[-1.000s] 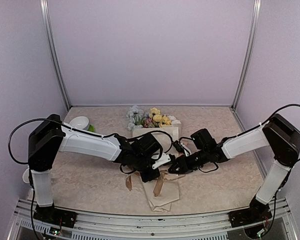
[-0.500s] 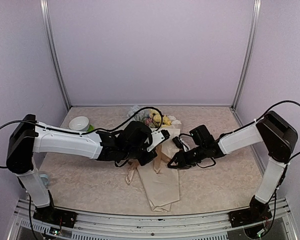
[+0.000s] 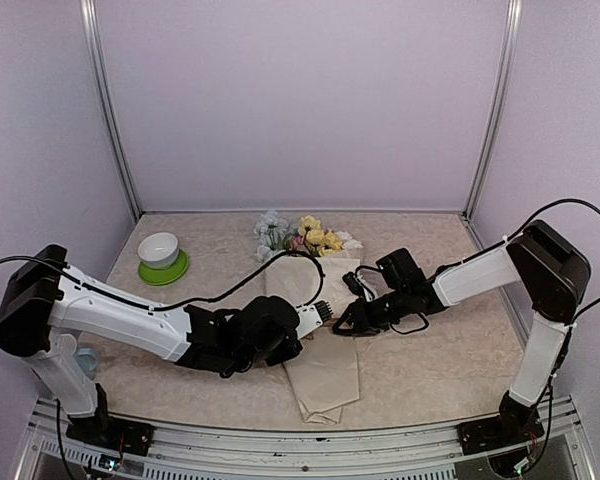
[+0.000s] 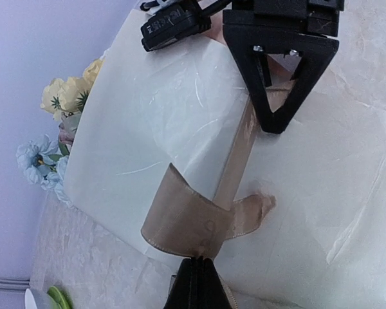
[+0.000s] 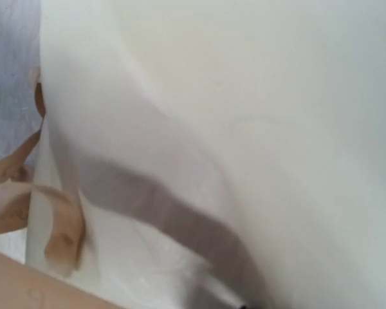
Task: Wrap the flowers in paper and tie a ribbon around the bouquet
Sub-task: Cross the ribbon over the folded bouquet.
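The paper (image 3: 325,345) lies as a long wrap in the middle of the table (image 3: 440,385), with the flowers (image 3: 302,236) poking out at its 12 o'clock end. The ribbon (image 4: 235,154) crosses the wrap and curls into a loop at the paper's edge. The left gripper (image 4: 198,262) is pinched tight on that loop, its arm stretched low from 8 o'clock. The right gripper (image 4: 275,122) reaches in from 3 o'clock, forearm low, tips touching the ribbon strip. Seen side-on, I cannot tell whether it clamps.
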Available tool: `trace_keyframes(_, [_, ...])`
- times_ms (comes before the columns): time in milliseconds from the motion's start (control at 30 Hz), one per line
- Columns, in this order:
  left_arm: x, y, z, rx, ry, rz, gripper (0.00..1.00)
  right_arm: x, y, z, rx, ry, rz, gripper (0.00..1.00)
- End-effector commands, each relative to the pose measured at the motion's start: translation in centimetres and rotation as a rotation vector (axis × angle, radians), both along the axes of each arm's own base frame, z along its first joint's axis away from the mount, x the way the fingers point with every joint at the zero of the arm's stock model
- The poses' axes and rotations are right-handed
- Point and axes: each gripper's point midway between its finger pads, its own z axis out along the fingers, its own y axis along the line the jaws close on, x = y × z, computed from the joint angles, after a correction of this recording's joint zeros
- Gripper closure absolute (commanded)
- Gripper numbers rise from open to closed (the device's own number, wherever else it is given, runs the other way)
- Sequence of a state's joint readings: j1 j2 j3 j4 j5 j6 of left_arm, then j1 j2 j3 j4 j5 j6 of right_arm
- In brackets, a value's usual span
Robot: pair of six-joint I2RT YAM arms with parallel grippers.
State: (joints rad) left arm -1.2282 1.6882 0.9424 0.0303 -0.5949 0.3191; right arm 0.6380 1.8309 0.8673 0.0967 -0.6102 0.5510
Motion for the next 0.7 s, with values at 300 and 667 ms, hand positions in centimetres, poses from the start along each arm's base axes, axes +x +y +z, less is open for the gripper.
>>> trace_keyframes(300, [-9.3,-1.9,-6.0,0.014,0.436,-0.267,1.0,0.1,-0.5,-0.8,-0.019,0.024,-0.007,0.7])
trace_keyframes(667, [-9.8,-2.1,-4.6,-0.027,0.55,-0.311,0.54,0.0,-0.6,-0.8,-0.028,0.024,-0.002,0.7])
